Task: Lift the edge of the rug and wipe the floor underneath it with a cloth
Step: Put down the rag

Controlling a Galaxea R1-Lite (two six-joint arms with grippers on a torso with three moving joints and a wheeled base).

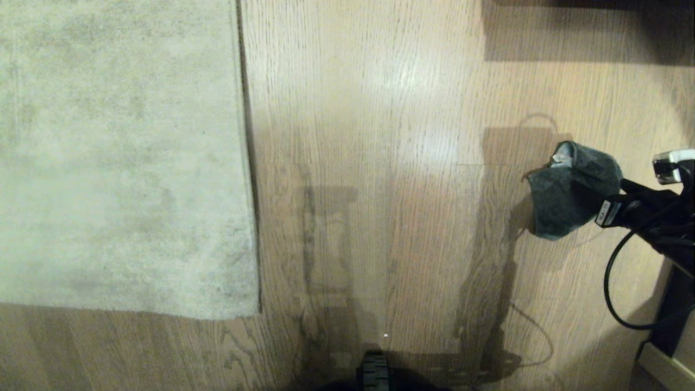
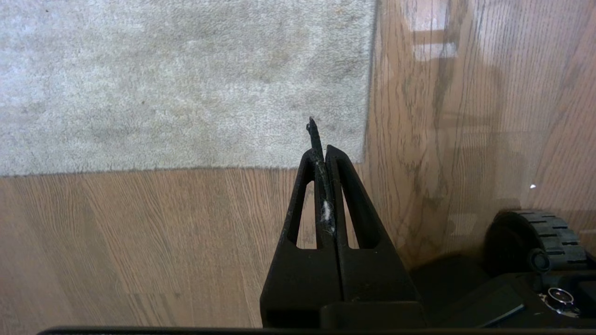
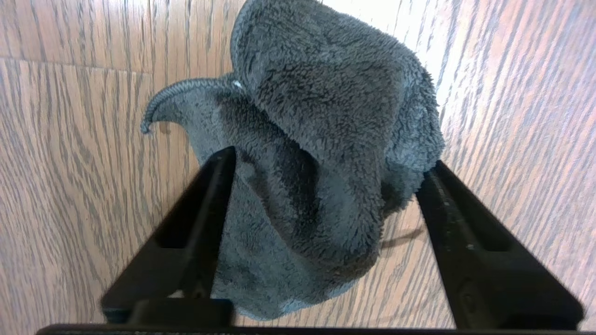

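At the head view's right edge, the right gripper [image 3: 321, 204] stands spread around the soft, dark, bunched cloth [image 1: 570, 190], best pinched at its thick middle fold.

cloth [image 3: 326, 139]: fuzzy dark fleece | floor [image 1: 380, 108]: grained wood, slight sheen | rug edge [image 1: 247, 163]: matt short pile

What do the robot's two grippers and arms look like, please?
Both are matte black. The left gripper has two long tapered fingers, each with a slot cut through it, and pale lint between them. The right gripper has two tapered fingers. The right arm carries a white label, a looping black cable and a white part.
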